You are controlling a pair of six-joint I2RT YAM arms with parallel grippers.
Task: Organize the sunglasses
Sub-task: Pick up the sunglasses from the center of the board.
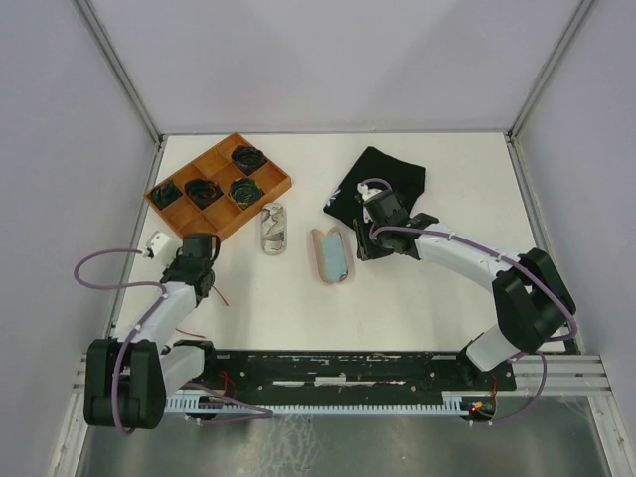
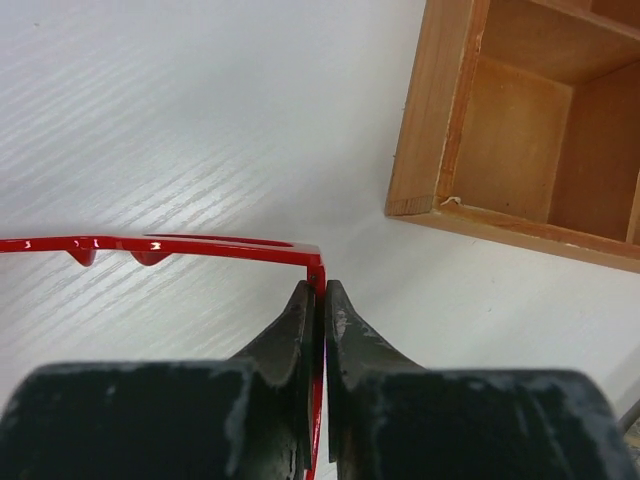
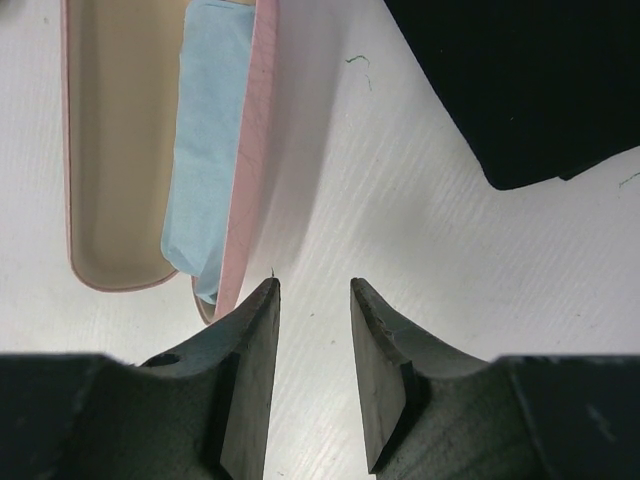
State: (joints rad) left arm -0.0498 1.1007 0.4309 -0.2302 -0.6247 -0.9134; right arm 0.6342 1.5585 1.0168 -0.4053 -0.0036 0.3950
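The red sunglasses (image 2: 200,245) lie on the white table, their thin frame running left from the hinge. My left gripper (image 2: 318,286) is shut on one red arm just behind that hinge. In the top view the left gripper (image 1: 198,256) sits below the wooden tray's near corner and covers most of the glasses. My right gripper (image 3: 315,285) stands open over bare table with nothing between its fingers, just right of the open pink case (image 3: 250,150). Seen from above, the right gripper (image 1: 364,246) is beside the pink case (image 1: 331,255).
A wooden tray (image 1: 164,199) with dark items in its compartments stands at the back left; its corner (image 2: 430,130) is close to my left fingers. A grey patterned case (image 1: 273,229) and a black cloth (image 1: 383,179) lie nearby. A blue cloth (image 3: 205,130) fills the pink case.
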